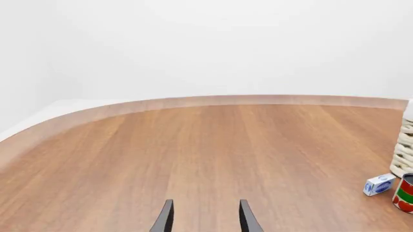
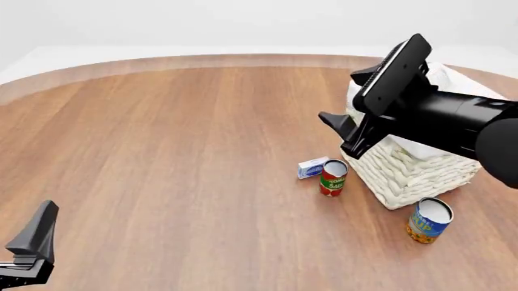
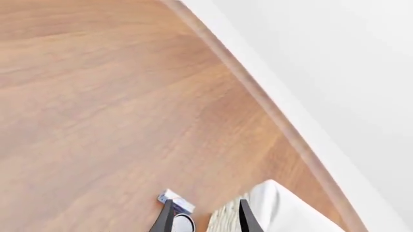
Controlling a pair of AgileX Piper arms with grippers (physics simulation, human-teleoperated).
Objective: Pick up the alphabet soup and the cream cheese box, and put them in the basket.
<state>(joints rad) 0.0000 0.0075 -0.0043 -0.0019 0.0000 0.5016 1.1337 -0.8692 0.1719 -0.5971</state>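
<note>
Two tools hang apart and empty over a wooden table (image 2: 178, 151), with nothing yet in the basket.

Right tool (image 3: 205, 217), its fingers spread with nothing between them, is raised above the basket's near-left corner, over the cream cheese box and the tomato sauce can. Left tool (image 1: 205, 217), fingers likewise parted and bare, sits low at the near-left edge, well apart from everything. Basket (image 2: 413, 176) stands at the right. Cream cheese box (image 2: 312, 167) lies flat just left of it, beside the upright red and green tomato sauce can (image 2: 333, 177). Alphabet soup (image 2: 429, 220) stands upright near the basket's near corner, further right.
</note>
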